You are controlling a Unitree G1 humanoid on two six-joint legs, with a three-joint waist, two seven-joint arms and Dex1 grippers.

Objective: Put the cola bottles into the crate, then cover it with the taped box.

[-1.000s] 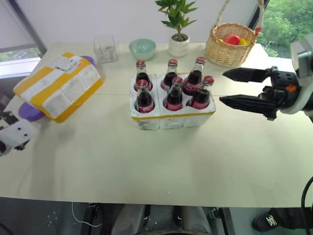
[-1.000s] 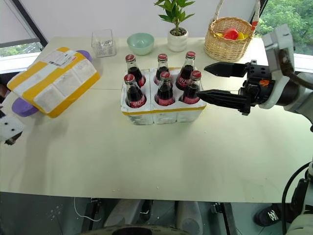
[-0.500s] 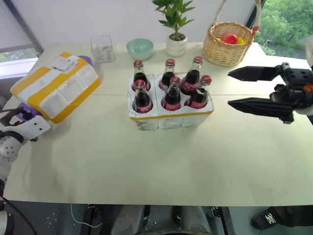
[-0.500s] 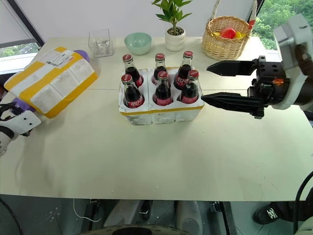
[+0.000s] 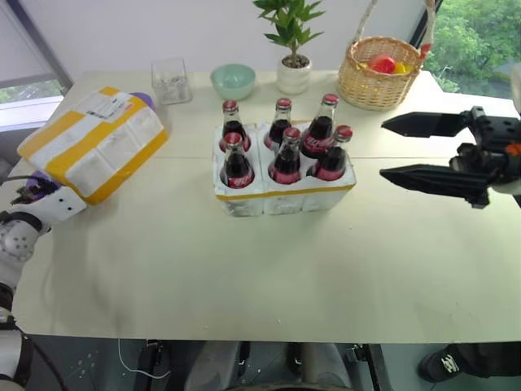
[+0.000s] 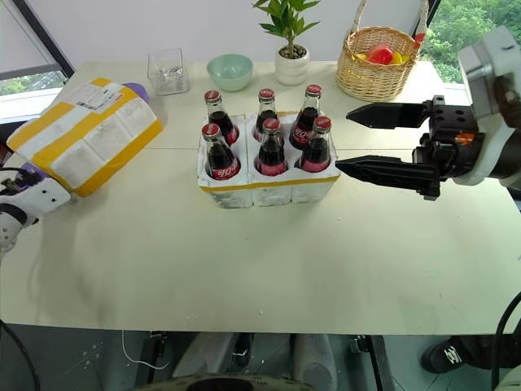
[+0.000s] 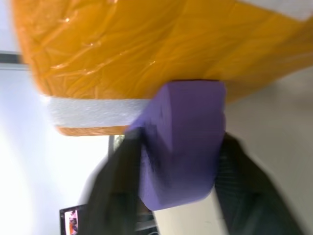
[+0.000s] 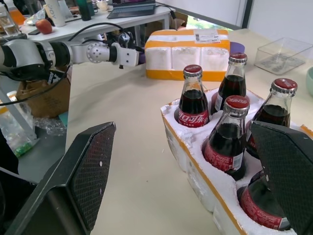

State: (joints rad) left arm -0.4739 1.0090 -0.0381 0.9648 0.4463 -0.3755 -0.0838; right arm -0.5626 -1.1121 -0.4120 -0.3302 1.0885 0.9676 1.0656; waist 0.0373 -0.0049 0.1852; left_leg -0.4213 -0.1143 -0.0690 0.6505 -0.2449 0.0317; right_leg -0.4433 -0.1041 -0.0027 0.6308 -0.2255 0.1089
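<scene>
Several cola bottles with red caps stand upright in the wells of the white foam crate at the table's middle. The taped box, white foam with yellow bands, lies tilted at the far left on a purple block. My left gripper is at the box's near left corner, its black fingers closing on both sides of the purple block. To the right of the crate my right gripper hovers open, level with the bottles and pointing at them, holding nothing.
Along the table's far edge stand a clear container, a green bowl, a potted plant and a wicker basket of fruit. The right wrist view shows a cluttered desk beyond the table's left side.
My left arm has come forward to the corner of the taped box and its fingers are closing on the purple block. The right gripper has stayed open in place.
</scene>
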